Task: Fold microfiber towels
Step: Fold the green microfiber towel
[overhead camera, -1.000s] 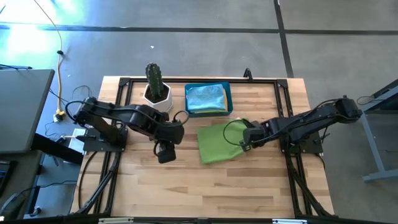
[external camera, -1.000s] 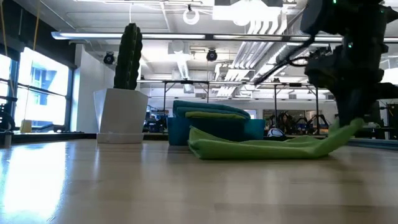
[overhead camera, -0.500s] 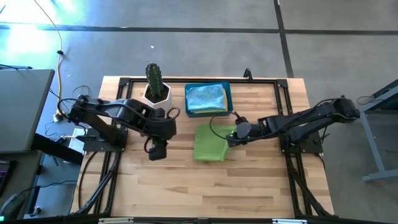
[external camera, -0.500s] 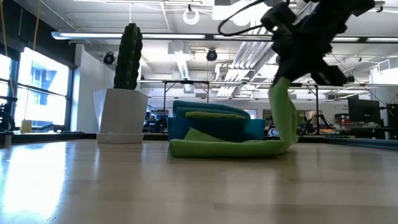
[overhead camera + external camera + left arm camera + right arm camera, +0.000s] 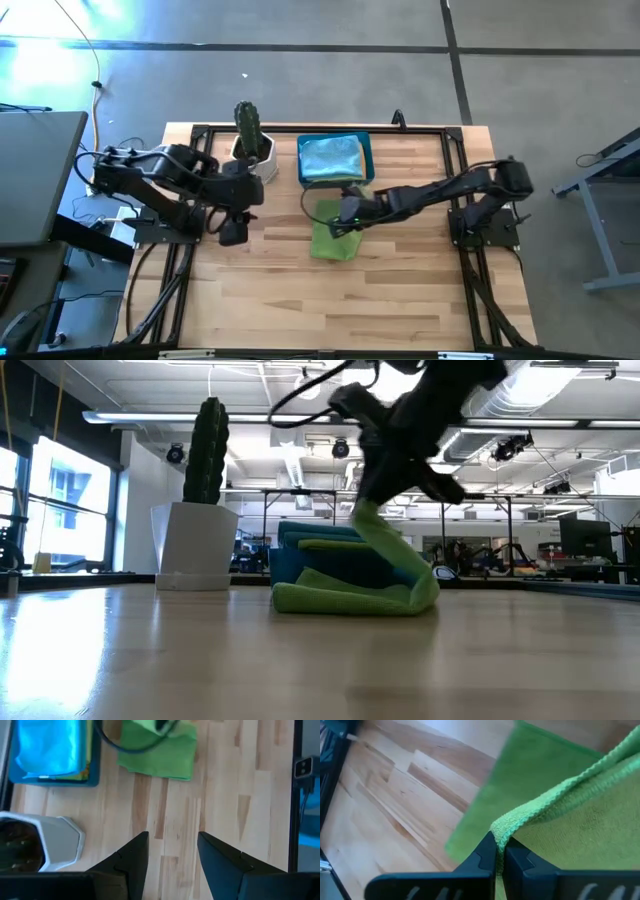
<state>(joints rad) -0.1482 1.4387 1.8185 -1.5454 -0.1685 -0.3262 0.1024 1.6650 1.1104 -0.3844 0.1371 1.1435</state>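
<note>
**Right Gripper Clamped on Lime Green Towel Edge, Mid-Fold**

**Right arm.** The right gripper (image 5: 343,215) is extended across the table (image 5: 400,300) to a position above the lime green towel (image 5: 333,236). In the right wrist view, both fingers (image 5: 481,861) are pressed together on a raised edge of the green cloth (image 5: 560,815), which bunches into a peak at the pinch point. The low view shows the gripper (image 5: 368,495) holding this edge lifted above the table, with the cloth sloping down from the gripper to a rounded fold on one side, over the lower layer lying flat on the wood (image 5: 350,598).

**Left arm.** The left gripper (image 5: 233,230) hovers over bare table, well apart from the green towel, near the potted cactus (image 5: 249,135). In the left wrist view, its fingers (image 5: 131,860) stand apart with wooden surface visible between them; nothing is held.

**Work items.**
- Lime green towel: at the table's middle, just in front of the blue bin (image 5: 368,165), partly doubled over itself.
- Light blue towel (image 5: 331,158): lies on top inside the blue bin. The low view shows further cloth layers (image 5: 340,543) stacked in the bin; a yellowish-green edge is visible beneath the blue one.
- Potted cactus: in a white pot (image 5: 194,545), beside the bin.
</note>
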